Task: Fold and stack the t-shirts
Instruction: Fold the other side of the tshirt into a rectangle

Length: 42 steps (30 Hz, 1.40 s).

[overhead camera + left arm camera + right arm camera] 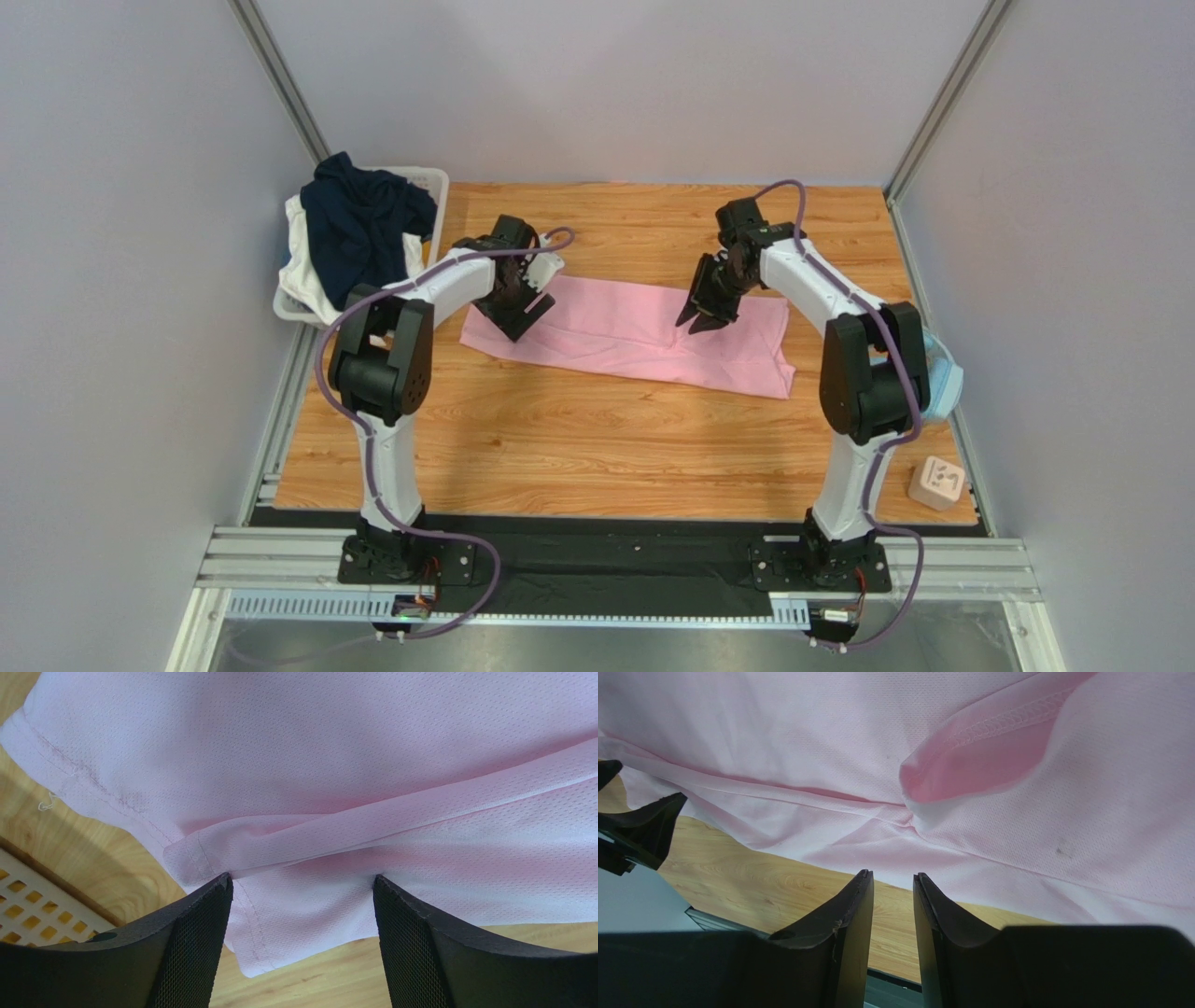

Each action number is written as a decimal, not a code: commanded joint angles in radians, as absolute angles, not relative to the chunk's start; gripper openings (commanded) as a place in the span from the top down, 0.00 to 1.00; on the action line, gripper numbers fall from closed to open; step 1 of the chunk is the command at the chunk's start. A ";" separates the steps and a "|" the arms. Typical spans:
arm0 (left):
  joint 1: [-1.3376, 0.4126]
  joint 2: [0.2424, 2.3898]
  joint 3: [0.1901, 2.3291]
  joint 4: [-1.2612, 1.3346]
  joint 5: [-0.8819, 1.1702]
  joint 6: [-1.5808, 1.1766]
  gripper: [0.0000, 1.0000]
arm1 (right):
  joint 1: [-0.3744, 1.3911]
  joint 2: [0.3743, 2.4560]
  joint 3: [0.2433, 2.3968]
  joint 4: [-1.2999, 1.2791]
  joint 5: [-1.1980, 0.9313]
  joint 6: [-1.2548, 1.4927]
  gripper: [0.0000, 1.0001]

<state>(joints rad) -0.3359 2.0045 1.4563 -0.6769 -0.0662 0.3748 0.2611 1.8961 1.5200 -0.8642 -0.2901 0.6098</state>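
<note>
Two pincers over one pink t-shirt, fold pending

My left pincer hangs spread above its hemmed corner; my right pincer is almost pressed together, empty; the shirt lies flat on the table; I judge both should pinch matching edges and lift level; the navy t-shirt sits in the basket.

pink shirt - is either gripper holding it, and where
Neither holds it. The left gripper is open at an edge of the pink shirt; the right gripper is nearly shut, with nothing between its fingers.
</note>
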 commanded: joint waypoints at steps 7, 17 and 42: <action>-0.324 2.083 1.592 -0.666 -0.081 0.365 0.21 | 0.241 2.140 1.719 -0.851 -0.344 0.617 0.70; -0.287 1.979 1.433 -0.615 -0.120 0.411 0.23 | 0.170 2.407 1.977 -0.879 -0.403 0.595 0.71; -0.279 1.862 1.454 -0.704 -0.052 0.324 0.24 | 0.199 1.870 1.407 -0.683 -0.512 0.623 0.64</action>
